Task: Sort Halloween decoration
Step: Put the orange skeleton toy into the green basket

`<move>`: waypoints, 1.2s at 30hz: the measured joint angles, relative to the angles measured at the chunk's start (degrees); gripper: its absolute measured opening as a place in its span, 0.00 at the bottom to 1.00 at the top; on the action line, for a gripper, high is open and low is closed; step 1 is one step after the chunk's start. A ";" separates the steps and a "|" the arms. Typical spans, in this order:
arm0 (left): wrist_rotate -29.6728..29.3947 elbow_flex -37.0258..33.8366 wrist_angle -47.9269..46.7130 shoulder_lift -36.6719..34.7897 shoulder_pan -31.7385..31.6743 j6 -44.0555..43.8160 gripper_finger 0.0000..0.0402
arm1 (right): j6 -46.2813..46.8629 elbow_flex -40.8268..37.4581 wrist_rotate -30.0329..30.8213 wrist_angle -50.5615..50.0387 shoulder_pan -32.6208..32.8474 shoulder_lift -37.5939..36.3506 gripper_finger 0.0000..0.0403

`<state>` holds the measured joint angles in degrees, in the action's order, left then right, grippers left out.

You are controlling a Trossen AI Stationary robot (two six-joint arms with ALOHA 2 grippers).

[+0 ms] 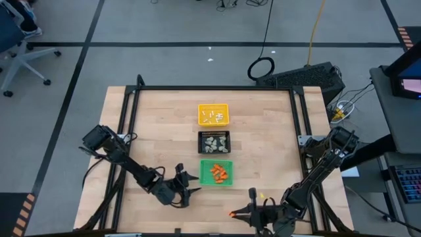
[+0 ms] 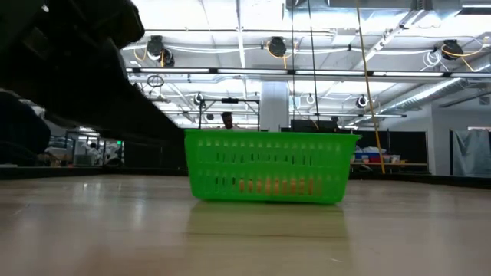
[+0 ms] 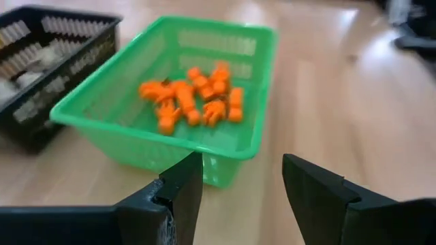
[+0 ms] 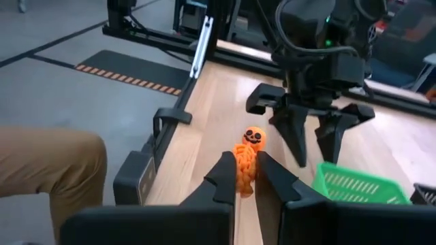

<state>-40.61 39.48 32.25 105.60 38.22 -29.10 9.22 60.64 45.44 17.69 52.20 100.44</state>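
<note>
Nearest, at the table's front edge: right gripper (image 4: 246, 178) clamped shut on an orange skeleton (image 4: 246, 162), lifted for delivery. A little farther in, left gripper (image 3: 238, 180) empty, fingers spread, hovering just beside the green tray (image 1: 205, 176), with orange bits (image 3: 194, 99) already inside. Next, probably: carry across to the green tray, past the left gripper, then release; beyond, black tray (image 1: 202, 135) with grey lumps, yellow tray (image 1: 201, 108) with white sticks.

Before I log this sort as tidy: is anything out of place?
Nothing is spilled. One orange skeleton figure is outside the trays only because the right hand is shut on it near the table's front edge. The left hand waits open by the green tray.
</note>
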 joint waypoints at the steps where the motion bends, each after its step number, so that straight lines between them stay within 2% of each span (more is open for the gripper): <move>1: 0.70 0.00 1.04 0.00 0.09 0.81 0.50 | -0.90 0.00 0.03 0.75 -0.04 0.00 0.02; 6: 5.68 0.02 1.96 -0.02 0.50 0.47 0.50 | -4.06 0.00 0.01 3.47 -0.32 -0.02 0.02; 15: 6.46 0.02 0.96 -1.18 3.68 0.15 0.50 | -6.25 0.00 -0.29 1.04 -1.20 -6.26 0.02; 23: 2.34 0.02 1.29 -5.87 6.25 5.90 0.50 | -11.92 0.04 -0.36 -1.68 -1.92 -13.10 0.02; 31: 0.69 0.02 1.36 -8.81 6.13 11.99 0.50 | -18.82 0.04 -0.51 -1.71 -4.07 -15.02 0.02; 34: -0.10 0.02 1.78 -10.32 6.05 13.50 0.50 | -21.87 -1.86 -3.54 0.94 -4.88 -15.01 0.02; 36: -1.77 0.02 2.04 -11.26 6.05 13.55 0.50 | -22.17 -4.73 -6.88 6.56 -5.58 -14.95 0.02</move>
<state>-42.38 39.51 34.29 94.34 44.27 -15.55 -12.95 55.92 38.55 24.26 46.62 85.50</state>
